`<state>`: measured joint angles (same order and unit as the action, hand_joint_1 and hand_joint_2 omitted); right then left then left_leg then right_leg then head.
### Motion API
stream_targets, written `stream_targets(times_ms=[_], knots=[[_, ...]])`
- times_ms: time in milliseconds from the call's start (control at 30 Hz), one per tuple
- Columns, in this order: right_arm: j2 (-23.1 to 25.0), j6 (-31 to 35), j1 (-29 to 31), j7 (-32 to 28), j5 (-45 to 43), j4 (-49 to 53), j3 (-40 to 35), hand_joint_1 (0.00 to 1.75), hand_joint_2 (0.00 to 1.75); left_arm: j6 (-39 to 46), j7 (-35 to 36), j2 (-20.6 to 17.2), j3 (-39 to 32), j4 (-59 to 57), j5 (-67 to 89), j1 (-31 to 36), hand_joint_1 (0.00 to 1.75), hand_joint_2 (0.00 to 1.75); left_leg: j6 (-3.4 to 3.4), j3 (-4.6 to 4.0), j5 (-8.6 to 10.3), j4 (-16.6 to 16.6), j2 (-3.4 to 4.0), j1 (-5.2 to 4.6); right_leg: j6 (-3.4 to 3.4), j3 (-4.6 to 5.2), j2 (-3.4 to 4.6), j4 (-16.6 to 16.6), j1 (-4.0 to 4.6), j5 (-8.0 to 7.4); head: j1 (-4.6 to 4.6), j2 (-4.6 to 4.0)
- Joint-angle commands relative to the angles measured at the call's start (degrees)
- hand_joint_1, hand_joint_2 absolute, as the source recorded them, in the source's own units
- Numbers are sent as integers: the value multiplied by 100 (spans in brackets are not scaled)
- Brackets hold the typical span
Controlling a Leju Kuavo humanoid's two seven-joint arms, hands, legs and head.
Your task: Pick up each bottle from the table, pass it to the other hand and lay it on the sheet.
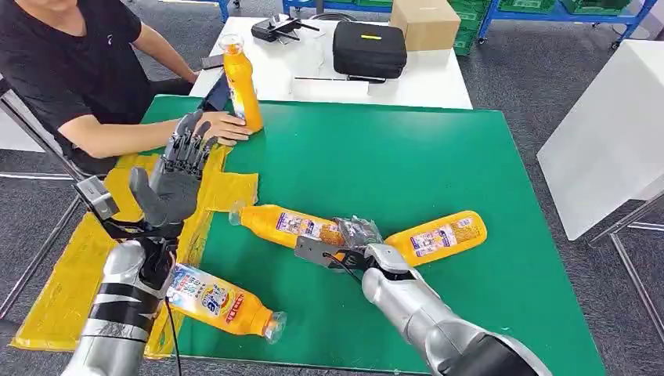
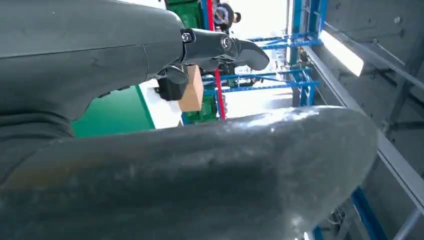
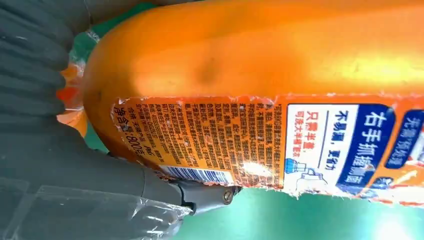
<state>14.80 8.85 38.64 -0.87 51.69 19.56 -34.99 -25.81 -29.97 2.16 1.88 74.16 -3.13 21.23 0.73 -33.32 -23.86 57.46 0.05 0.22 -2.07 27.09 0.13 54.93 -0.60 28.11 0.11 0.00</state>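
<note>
Head view shows the right hand [image 1: 354,239] down on the green table [image 1: 438,149], its fingers laid around the middle bottle [image 1: 286,223], which lies on its side beside a second bottle [image 1: 438,236]; whether the grasp has closed is unclear. The left hand [image 1: 174,176] waits raised, fingers spread and holding nothing, above the yellow sheet [image 1: 70,274]. This looks like the pickup step; next comes a firm grip, a lift and the handover.

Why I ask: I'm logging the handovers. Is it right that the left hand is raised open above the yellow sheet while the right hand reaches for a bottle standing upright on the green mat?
Not quite. The head view shows the bottle at the right hand lying on its side on the green mat, not upright. The left hand is indeed raised open above the yellow sheet.
</note>
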Motion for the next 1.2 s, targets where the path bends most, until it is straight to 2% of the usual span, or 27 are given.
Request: stream_targets(times_ms=[33, 100, 133, 167, 233, 333, 400, 500, 933, 1067, 1200], knots=[[-11, -14, -115, -58, -12, -60, 288, 175, 175, -18, 46, 60, -191, 45, -26, -21, 0, 0, -4, -25, 12, 1, -12, 10, 7, 20, -12, -3, 10, -10, 0, 0], [-11, -14, -115, -58, -12, -60, 288, 175, 175, -18, 46, 60, -191, 45, -26, -21, 0, 0, -3, -24, 6, 0, -5, 5, 5, 19, -5, 0, 6, -6, 0, 0], [16, 714, -247, -441, -133, 230, 548, 175, 175, 98, 221, 106, -317, 184, -231, -214, 0, 0, -4, -34, 10, -2, -8, 7, 7, 21, -8, -3, 9, -9, 2, 0], [46, 966, -311, -667, -224, 431, 714, 175, 175, 147, 315, 70, -324, 365, -272, -424, 0, 175, -4, -26, 6, -3, -1, 3, 4, -9, -1, -3, 5, -5, 0, 0], [79, 1252, -620, -1023, -397, 1284, 1059, 175, 175, 281, 519, 32, -388, 671, -393, -878, 0, 175, -4, -19, 2, -7, 18, 2, -6, -30, 18, -6, 5, -11, 2, 0], [13, 994, -1351, -1259, -573, 3116, 1386, 175, 175, 360, 551, 66, -417, 1032, -454, -1306, 0, 175, -5, -40, -2, -2, 26, -2, -6, -8, 27, 2, 4, -9, -2, 0], [-39, 608, -1660, -1362, -861, 3897, 1524, 175, 175, 444, 569, 94, -439, 1176, -433, -1431, 0, 175, -5, -60, 0, 5, 4, 1, -6, 3, 4, 5, 7, -4, 0, 0], [-65, 457, -1957, -1586, -1127, 4494, 1648, 175, 175, 494, 608, 111, -512, 1308, -500, -1589, 0, 175, -4, -86, 0, 8, -20, 2, -7, 22, -13, 6, 6, -1, 0, 0], [13, 409, -2344, -1914, -1365, 5207, 1627, 175, 175, 476, 631, 149, -444, 1540, -465, -1817, 0, 175, -1, -102, 8, 1, -25, 0, -4, 41, -16, 2, 4, -5, 0, 0], [34, 270, -2364, -1935, -1280, 5171, 1372, 175, 175, 450, 635, 158, -409, 1571, -486, -1864, 0, 175, -1, -100, 7, 0, -24, -2, -6, 39, -14, 2, 2, -4, 0, 0], [151, 198, -2358, -1819, -835, 4742, 731, 175, 175, 221, 710, 132, -263, 1604, -855, -1987, 0, 175, -4, -95, 4, 0, -12, 3, -2, 37, -2, 0, 7, -6, 0, 0]])
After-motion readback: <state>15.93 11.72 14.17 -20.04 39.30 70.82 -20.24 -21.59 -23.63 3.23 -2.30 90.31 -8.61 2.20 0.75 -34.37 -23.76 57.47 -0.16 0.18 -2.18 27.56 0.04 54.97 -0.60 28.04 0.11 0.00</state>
